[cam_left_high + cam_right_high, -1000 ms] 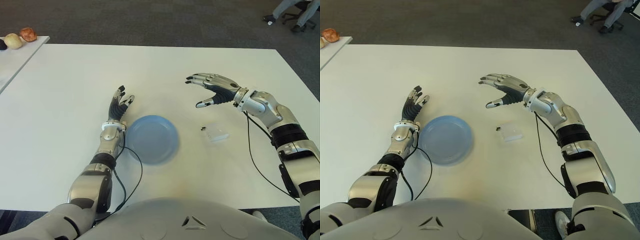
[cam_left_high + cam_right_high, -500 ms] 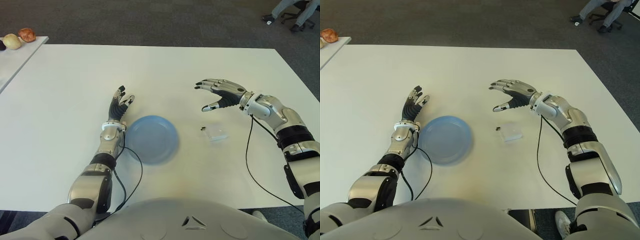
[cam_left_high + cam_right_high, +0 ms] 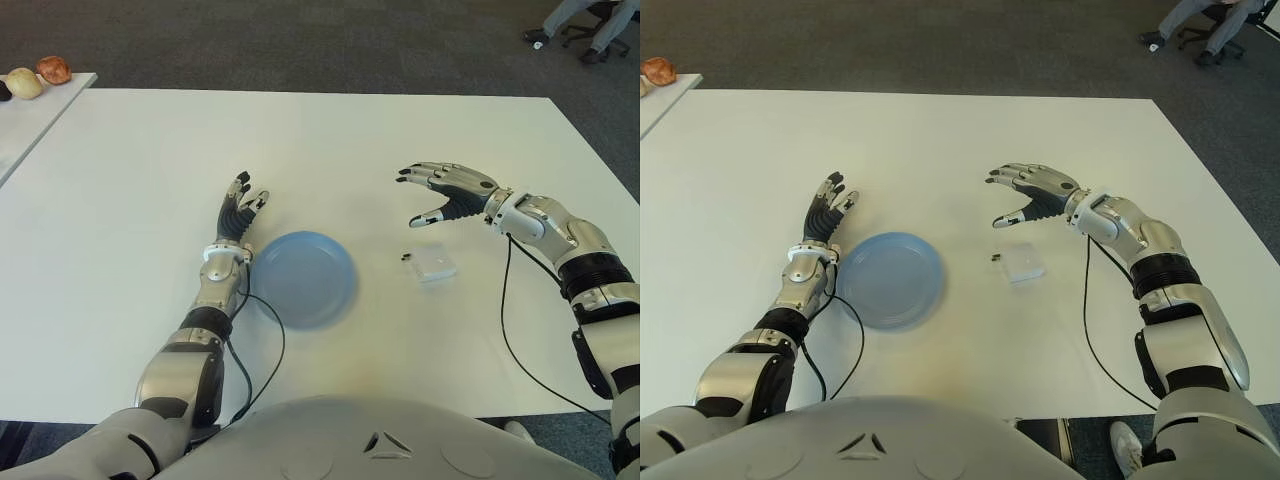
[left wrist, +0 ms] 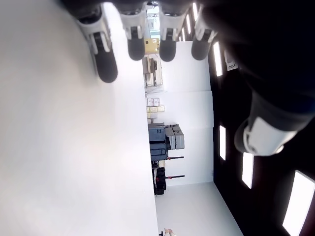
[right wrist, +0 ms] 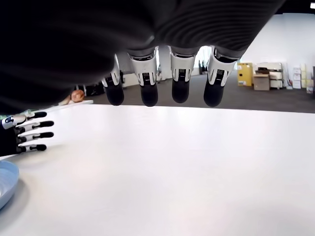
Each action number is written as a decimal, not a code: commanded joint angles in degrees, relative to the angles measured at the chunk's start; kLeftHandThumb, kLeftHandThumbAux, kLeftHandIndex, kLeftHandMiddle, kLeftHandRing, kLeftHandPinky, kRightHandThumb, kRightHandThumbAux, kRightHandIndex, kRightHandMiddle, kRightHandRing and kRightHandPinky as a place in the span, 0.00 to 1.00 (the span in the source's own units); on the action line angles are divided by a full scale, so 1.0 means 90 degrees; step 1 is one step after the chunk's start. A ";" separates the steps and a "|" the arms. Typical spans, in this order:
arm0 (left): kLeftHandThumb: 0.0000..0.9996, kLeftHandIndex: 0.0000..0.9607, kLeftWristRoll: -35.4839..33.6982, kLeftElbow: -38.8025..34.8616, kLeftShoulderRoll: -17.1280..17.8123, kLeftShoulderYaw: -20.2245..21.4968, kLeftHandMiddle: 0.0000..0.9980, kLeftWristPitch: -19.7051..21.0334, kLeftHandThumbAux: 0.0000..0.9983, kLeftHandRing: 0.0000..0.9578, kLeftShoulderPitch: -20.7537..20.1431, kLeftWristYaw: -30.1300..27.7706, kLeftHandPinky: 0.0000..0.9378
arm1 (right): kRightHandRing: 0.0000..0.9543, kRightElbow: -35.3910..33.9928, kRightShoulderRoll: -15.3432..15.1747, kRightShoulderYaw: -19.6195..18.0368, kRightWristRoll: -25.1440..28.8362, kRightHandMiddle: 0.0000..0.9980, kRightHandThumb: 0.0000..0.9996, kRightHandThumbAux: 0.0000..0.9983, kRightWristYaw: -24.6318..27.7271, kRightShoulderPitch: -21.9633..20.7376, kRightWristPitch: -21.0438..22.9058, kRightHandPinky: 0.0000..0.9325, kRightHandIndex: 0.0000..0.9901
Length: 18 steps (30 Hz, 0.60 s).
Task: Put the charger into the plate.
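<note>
Drifted rightward and lower: right hand (image 3: 447,190), fingers (image 5: 180,82) spread wide, holding nothing, at 12 o'clock of charger (image 3: 433,264). Charger lay on counter (image 3: 330,140) at 3 o'clock of plate (image 3: 303,278), apart. Left hand (image 3: 238,211) at plate's 10 o'clock, fingers extended, empty.

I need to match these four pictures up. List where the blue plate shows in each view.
Left eye view: blue plate at lower centre, beside the left hand.
Right eye view: plate left of centre.
Left wrist view: not in it.
Right wrist view: only a sliver of its rim at the edge.
Shared landmark: the white table.
</note>
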 commanded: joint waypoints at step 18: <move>0.00 0.03 0.0046 0.0328 -0.0046 -0.0062 0.07 0.0712 0.56 0.06 0.0507 -0.0057 0.06 | 0.00 0.0585 -0.0023 0.0313 -0.0142 0.00 0.22 0.13 -0.0324 0.0187 -0.0170 0.00 0.00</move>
